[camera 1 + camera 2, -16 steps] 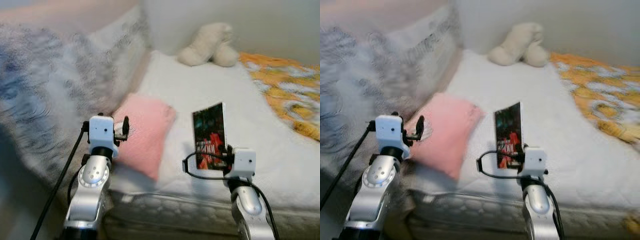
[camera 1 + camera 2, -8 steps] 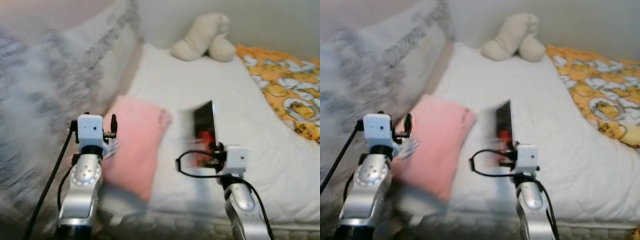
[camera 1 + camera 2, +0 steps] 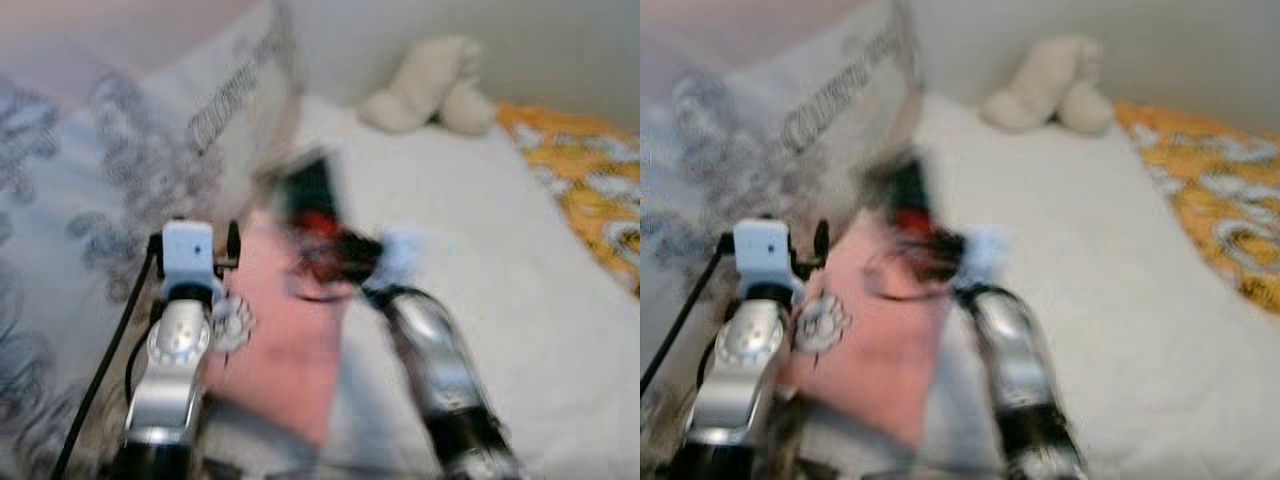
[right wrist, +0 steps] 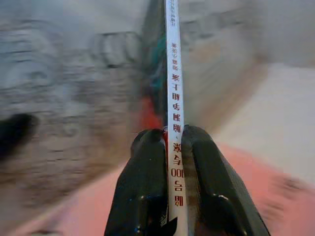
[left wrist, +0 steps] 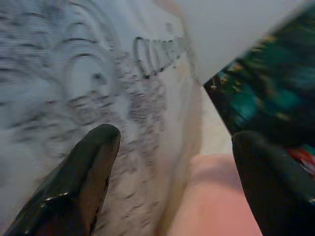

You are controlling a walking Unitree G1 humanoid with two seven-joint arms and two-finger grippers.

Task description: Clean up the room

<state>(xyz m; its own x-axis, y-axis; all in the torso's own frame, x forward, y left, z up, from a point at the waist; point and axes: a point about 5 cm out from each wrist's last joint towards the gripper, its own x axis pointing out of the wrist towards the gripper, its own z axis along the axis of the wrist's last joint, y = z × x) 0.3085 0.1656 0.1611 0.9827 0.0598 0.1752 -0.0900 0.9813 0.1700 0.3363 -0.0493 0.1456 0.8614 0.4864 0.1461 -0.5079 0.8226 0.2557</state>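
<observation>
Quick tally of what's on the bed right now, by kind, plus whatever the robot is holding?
Pillows: 2, pink pillow, large patterned pillow
Plush toys: 1, cream plush toy
Blankets: 1, orange blanket
Books: 1, book, pinched in the right gripper
Total: 5

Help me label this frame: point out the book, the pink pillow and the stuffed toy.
book (image 4: 173, 98), right wrist view, on its white spine above the right pincer's fingers.
pink pillow (image 3: 290, 350), left eye view, on its middle.
stuffed toy (image 3: 425, 85), left eye view, on its body.
</observation>
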